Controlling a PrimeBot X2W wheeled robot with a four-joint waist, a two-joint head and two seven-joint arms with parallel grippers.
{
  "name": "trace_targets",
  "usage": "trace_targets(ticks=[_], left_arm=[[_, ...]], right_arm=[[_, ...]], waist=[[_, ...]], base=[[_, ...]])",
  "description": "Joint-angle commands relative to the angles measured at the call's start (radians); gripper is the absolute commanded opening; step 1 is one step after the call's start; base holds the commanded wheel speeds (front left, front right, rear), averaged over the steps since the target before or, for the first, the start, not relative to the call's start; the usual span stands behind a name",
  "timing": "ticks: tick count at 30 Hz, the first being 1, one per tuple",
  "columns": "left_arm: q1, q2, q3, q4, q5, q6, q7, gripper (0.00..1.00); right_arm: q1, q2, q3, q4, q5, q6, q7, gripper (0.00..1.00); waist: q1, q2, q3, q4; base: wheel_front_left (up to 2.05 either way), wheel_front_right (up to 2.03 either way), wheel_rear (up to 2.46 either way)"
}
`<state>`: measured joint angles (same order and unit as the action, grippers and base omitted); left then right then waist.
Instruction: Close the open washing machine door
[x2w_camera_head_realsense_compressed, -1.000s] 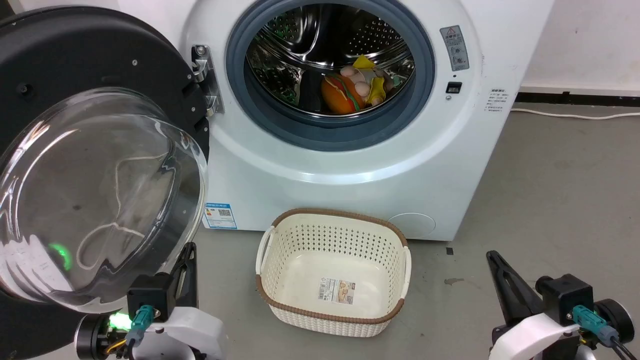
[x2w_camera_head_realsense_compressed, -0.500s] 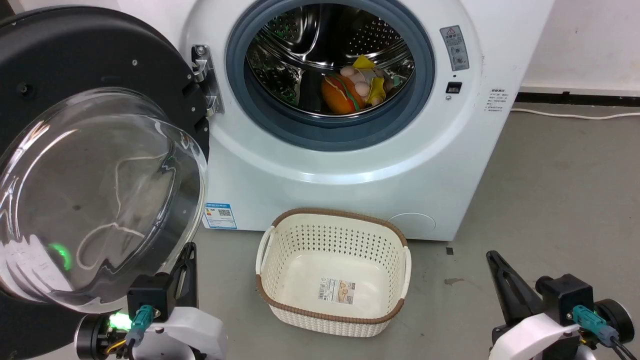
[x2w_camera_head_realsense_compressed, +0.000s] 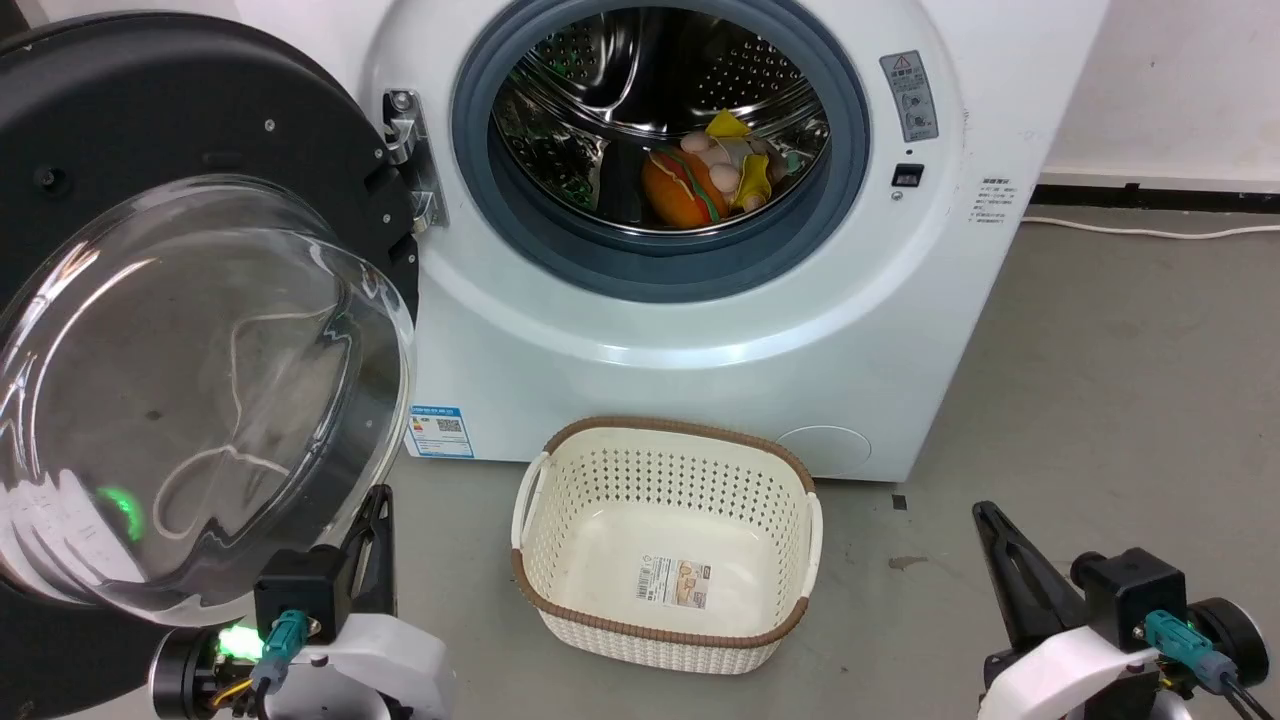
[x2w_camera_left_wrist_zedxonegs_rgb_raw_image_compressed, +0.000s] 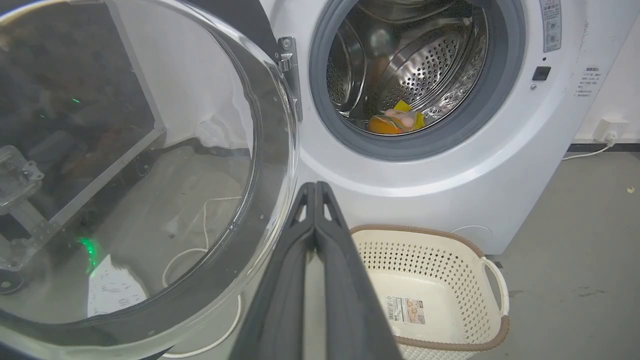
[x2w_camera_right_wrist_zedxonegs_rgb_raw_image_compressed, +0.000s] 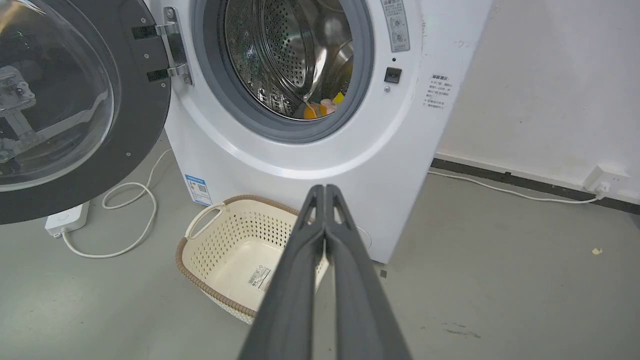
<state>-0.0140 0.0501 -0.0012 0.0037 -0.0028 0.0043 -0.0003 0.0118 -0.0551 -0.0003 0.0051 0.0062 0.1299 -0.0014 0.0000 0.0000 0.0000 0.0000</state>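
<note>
Over the grey floor (x2w_camera_head_realsense_compressed: 1100, 400), the washing machine door (x2w_camera_head_realsense_compressed: 190, 330) stands open just beside the left gripper (x2w_camera_left_wrist_zedxonegs_rgb_raw_image_compressed: 316, 187), the right gripper (x2w_camera_right_wrist_zedxonegs_rgb_raw_image_compressed: 325, 190) well apart, both jaws together.

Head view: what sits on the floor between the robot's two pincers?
In the head view, the cream basket stands on the floor between the left pincer and the right pincer, just before the washing machine.
</note>
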Motion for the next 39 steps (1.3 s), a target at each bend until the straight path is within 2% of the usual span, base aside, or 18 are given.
trace_targets(ticks=[1, 7, 8, 25, 39], left_arm=[[0.014, 0.0, 0.001, -0.004, 0.003, -0.004, 0.0, 0.0], [0.014, 0.0, 0.001, -0.004, 0.003, -0.004, 0.0, 0.0], [0.0, 0.0, 0.0, 0.0, 0.0, 0.0, 0.0, 1.0], [-0.004, 0.0, -0.02, 0.006, -0.005, 0.012, -0.028, 1.0], [-0.007, 0.002, -0.034, 0.01, -0.006, 0.019, -0.057, 1.0]], right_arm=[[-0.012, 0.005, 0.0, -0.005, -0.006, 0.001, 0.001, 0.0], [-0.012, 0.005, 0.0, -0.005, -0.006, 0.001, 0.001, 0.0], [0.0, 0.0, 0.0, 0.0, 0.0, 0.0, 0.0, 1.0], [0.004, 0.0, -0.016, 0.0, 0.022, 0.0, -0.028, 1.0], [0.017, 0.001, 0.003, -0.006, 0.028, 0.0, -0.057, 1.0]], waist=[[0.0, 0.0, 0.0, 0.0], [0.0, 0.0, 0.0, 0.0], [0.0, 0.0, 0.0, 0.0], [0.0, 0.0, 0.002, 0.013], [0.0, 0.0, -0.005, 0.08]], base=[[0.0, 0.0, 0.0], [0.0, 0.0, 0.0], [0.0, 0.0, 0.0], [0.0, 0.0, 0.0], [0.0, 0.0, 0.0]])
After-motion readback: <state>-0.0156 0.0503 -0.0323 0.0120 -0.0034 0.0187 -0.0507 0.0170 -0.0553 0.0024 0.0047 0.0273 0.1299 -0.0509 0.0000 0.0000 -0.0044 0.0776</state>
